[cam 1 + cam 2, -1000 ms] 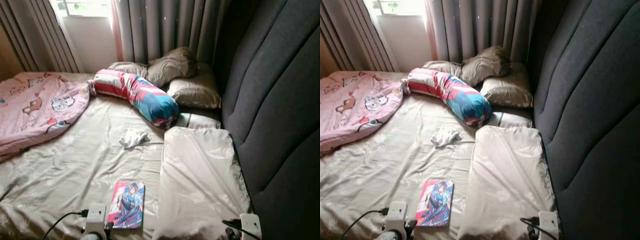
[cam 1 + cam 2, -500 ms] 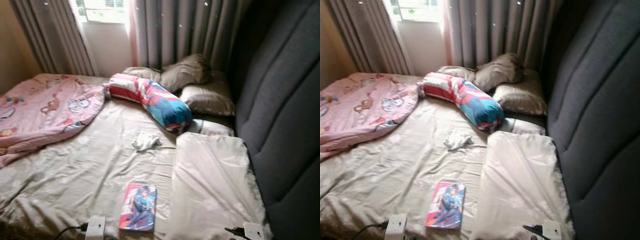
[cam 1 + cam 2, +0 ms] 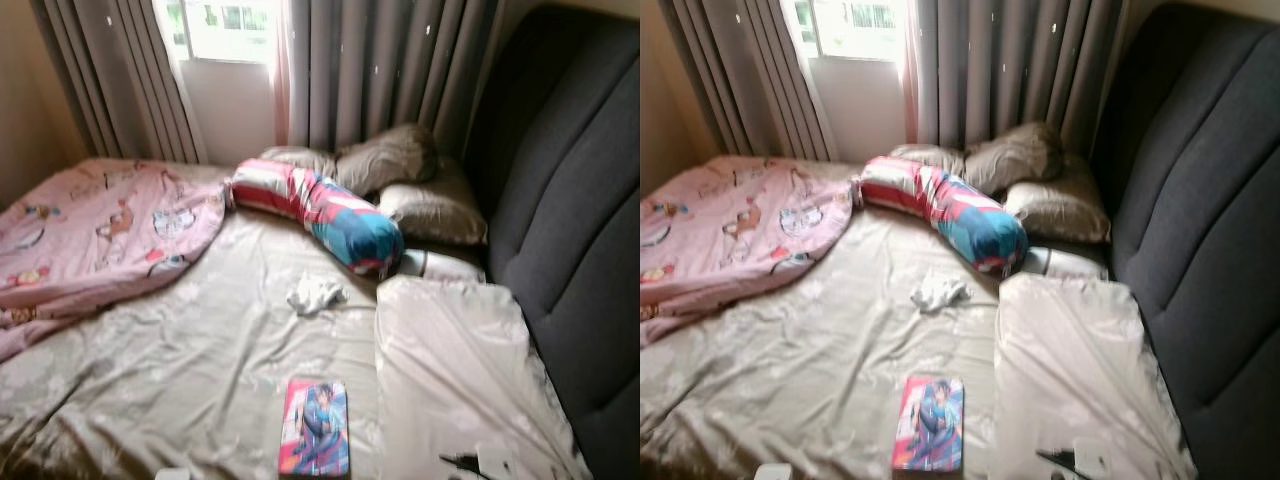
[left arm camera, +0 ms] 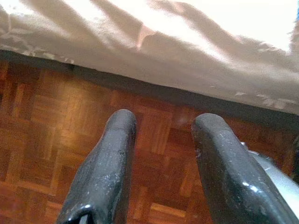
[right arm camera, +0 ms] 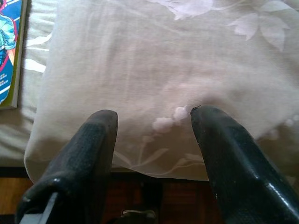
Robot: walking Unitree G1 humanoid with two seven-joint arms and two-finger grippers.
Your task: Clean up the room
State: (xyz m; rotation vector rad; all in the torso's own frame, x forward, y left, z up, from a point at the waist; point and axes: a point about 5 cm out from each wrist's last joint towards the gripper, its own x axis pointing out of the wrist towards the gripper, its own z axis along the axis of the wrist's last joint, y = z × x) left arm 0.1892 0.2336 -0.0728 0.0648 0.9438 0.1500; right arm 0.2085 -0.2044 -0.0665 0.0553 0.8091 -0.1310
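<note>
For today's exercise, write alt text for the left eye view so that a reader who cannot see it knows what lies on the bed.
An unmade bed in beige sheets holds a comic book near its front edge, a small white cloth at the middle and a red, white and blue bolster beyond it. A pink cartoon blanket lies on the left; beige pillows sit by the dark headboard and grey curtains.

Grey curtains point(image 3: 390, 70) hung closed beside a bright window point(image 3: 225, 25) at the far wall. A dark padded headboard point(image 3: 575, 210) rose along the right side of the bed point(image 3: 150, 380). Below the bed's edge lay a wooden parquet floor point(image 4: 42, 126), warm brown in the light. A cream wall point(image 3: 30, 110) stood left of the curtains.
</note>
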